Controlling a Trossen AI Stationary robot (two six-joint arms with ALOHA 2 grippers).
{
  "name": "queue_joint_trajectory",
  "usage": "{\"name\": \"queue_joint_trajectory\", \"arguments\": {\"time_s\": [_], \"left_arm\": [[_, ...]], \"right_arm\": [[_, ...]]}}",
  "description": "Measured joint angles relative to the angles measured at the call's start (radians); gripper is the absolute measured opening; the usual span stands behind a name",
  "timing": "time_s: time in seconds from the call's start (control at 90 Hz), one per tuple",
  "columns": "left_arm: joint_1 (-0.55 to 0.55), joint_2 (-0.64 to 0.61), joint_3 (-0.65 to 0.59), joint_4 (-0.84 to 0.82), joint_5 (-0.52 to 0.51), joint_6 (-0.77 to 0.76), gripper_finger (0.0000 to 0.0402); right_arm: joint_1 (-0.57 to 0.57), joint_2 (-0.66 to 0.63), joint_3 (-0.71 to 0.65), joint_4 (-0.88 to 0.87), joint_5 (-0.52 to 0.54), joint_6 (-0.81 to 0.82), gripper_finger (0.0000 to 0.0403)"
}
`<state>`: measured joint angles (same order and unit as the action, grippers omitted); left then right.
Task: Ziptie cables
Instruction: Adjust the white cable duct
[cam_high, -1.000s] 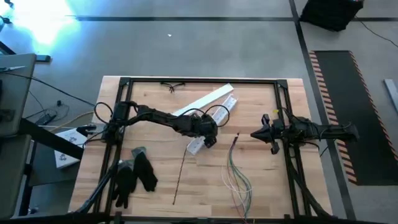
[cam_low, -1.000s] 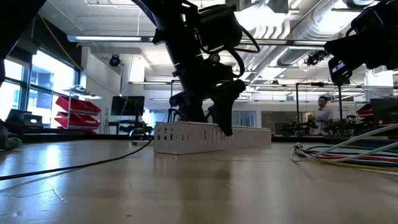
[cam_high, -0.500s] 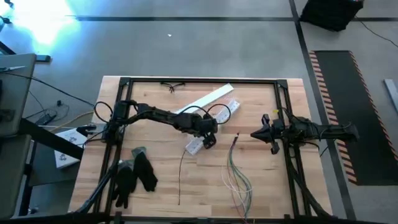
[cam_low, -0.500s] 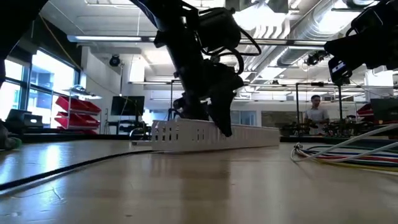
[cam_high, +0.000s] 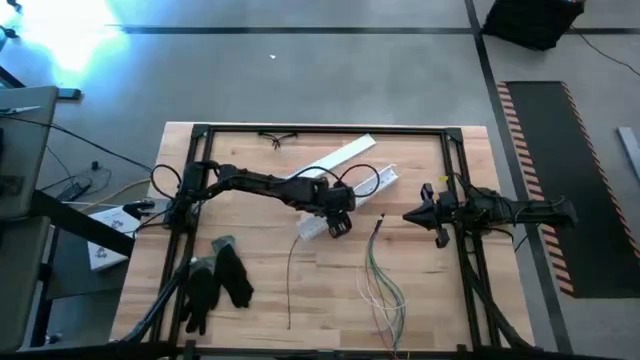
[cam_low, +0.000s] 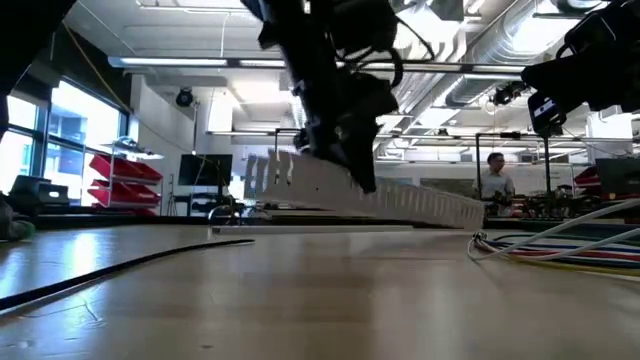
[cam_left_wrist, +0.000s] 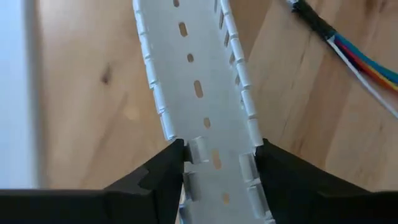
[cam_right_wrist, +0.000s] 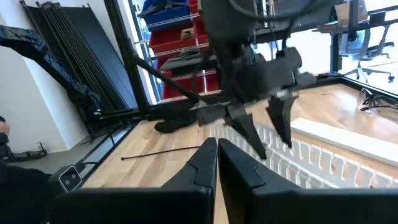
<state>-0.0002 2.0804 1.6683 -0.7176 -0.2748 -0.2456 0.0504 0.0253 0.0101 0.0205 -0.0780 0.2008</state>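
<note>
Left claw (cam_high: 336, 224) grasping slotted channel (cam_left_wrist: 205, 118), apparently lifted, cables (cam_high: 385, 285) nearby, right claw (cam_right_wrist: 217, 151) clenched

No readable writing anywhere.
The white slotted channel (cam_left_wrist: 202, 93), the wooden table (cam_high: 250, 290) and the room behind show no legible label, brand, number or sign.

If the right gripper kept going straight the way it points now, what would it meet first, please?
Probably the left gripper and the white slotted channel it holds off the table; the right gripper, fingers shut, points toward them across the table. Depth is uncertain.
</note>
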Motion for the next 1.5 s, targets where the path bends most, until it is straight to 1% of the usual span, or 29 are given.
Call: {"name": "queue_joint_trajectory", "arguments": {"time_s": [0.089,0.178,0.289,0.433,0.533,0.622,0.767,0.867,0.967,1.056,1.167,1.356,1.5], "left_arm": [[0.000,-0.001,0.055,-0.107,-0.066,0.077,0.0168],[0.014,-0.002,0.071,-0.201,-0.121,0.171,0.0168],[0.042,-0.002,0.051,-0.278,-0.121,0.259,0.0168],[0.083,-0.002,-0.031,-0.276,-0.075,0.284,0.0168],[0.105,-0.002,-0.108,-0.230,-0.061,0.306,0.0168],[0.122,-0.008,-0.166,-0.212,-0.101,0.317,0.0168],[0.149,-0.008,-0.224,-0.194,-0.170,0.362,0.0168],[0.162,-0.006,-0.231,-0.203,-0.212,0.365,0.0168],[0.171,-0.008,-0.233,-0.200,-0.227,0.416,0.0169],[0.173,-0.019,-0.235,-0.201,-0.216,0.442,0.0179],[0.173,-0.042,-0.236,-0.202,-0.170,0.456,0.0203],[0.161,-0.107,-0.236,-0.205,-0.189,0.413,0.0247],[0.137,-0.177,-0.236,-0.217,-0.232,0.348,0.0258]], "right_arm": [[0.000,0.000,0.000,0.000,0.000,0.000,0.0000],[0.000,0.000,0.000,0.000,0.000,0.000,0.0000],[0.000,0.000,0.000,0.000,0.000,0.000,0.0000],[0.000,0.000,0.000,0.000,0.000,0.000,0.0000],[0.000,0.000,0.000,0.000,0.000,0.000,0.0000],[0.000,0.000,0.000,0.000,0.000,0.000,0.0000],[0.000,0.000,0.000,0.000,0.000,0.000,0.0000],[0.000,0.000,0.000,0.000,0.000,0.000,0.0000],[0.000,0.000,0.000,0.000,0.000,0.000,0.0000],[0.000,0.000,0.000,0.000,0.000,0.000,0.0000],[0.000,0.000,0.000,0.000,0.000,0.000,0.0000],[0.000,0.000,0.000,0.000,0.000,0.000,0.0000],[0.000,0.000,0.000,0.000,0.000,0.000,0.0000]]}}
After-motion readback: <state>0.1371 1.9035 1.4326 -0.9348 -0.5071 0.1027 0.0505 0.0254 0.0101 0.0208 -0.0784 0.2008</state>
